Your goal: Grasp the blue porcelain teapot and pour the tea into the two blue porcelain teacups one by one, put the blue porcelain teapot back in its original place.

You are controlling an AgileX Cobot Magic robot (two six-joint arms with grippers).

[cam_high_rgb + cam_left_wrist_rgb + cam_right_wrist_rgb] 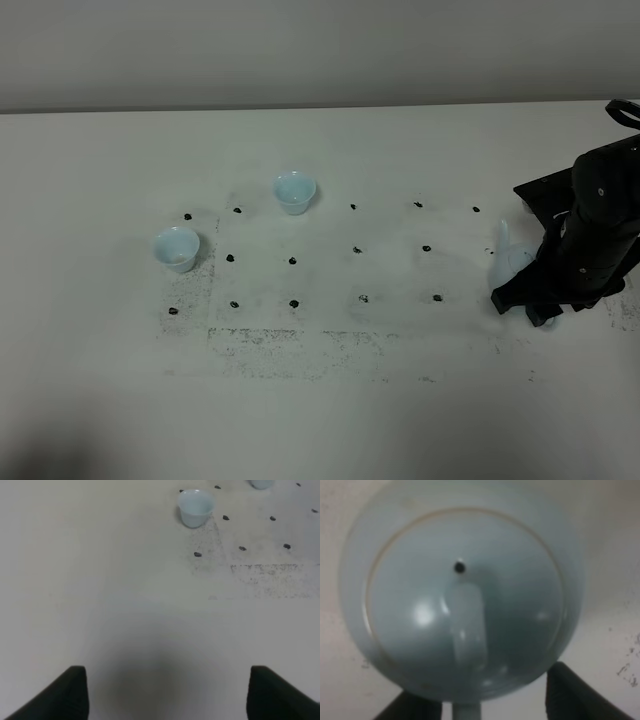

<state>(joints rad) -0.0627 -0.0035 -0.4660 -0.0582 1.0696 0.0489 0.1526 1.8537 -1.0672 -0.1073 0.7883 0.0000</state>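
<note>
Clearly you are at the first step, taking hold of the blue porcelain teapot. It stands on the table at the right edge of the exterior view, mostly hidden under your right arm, with only its spout and a sliver of its body showing. In the right wrist view the right gripper hangs directly over the lid. Its jaws are wide, one finger on each side of the loop handle, and not yet closed on it.

Your next move calls for closing squarely on that handle, then lifting level so nothing spills on the way across. One teacup sits at centre left and the other teacup at upper centre, both upright and well apart from the pot.

The left gripper hovers over bare tabletop with its jaws wide and nothing between them.

The table is matte white, marked with a grid of black dots and speckled dark smudges. A plain grey wall fills the top of the frame.
</note>
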